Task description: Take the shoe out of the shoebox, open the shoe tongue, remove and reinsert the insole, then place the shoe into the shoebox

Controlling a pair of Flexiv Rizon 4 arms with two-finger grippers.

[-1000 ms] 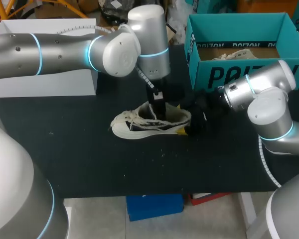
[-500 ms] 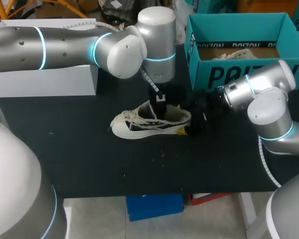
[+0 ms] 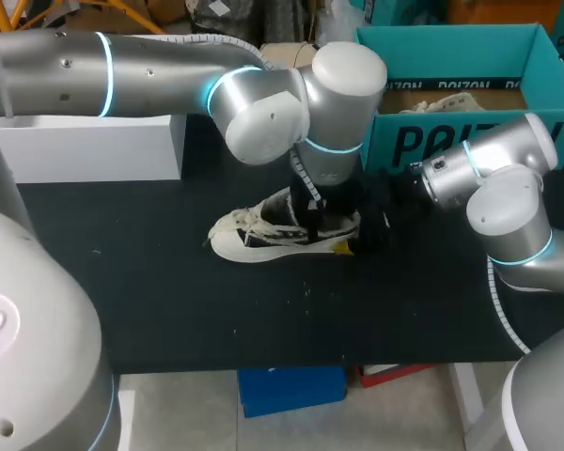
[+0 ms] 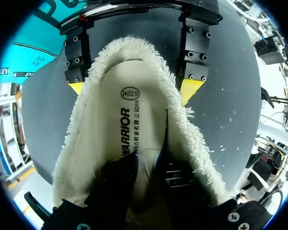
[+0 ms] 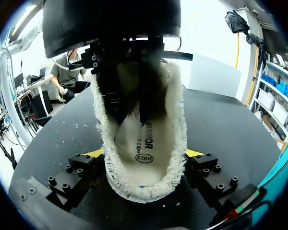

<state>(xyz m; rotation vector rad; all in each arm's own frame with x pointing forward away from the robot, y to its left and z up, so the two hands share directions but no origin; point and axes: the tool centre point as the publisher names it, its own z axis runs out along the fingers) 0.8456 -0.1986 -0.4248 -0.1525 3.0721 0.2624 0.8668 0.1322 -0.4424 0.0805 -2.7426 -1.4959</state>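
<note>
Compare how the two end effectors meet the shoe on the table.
The left end effector is down inside the shoe, over the insole; the right end effector is outside, gripping the heel from both sides. The left enters from above, the right from behind. Both meet one shoe.

A black, pale-flecked table [image 3: 169, 310] bears a white box [image 3: 85, 150] at its far left.

Built of smooth silver-grey tubes and rounded joint caps, left arm [image 3: 150, 61] and right arm [image 3: 508, 211] alike, banded at each joint with a glowing cyan ring. Dotted with small dark screw holes along the left arm. Trailed by ribbed pale cable [image 3: 498, 301]. Tipped, on the right gripper [image 5: 144, 154], with black blocks studded with hex screws and yellow wedge ends.
</note>
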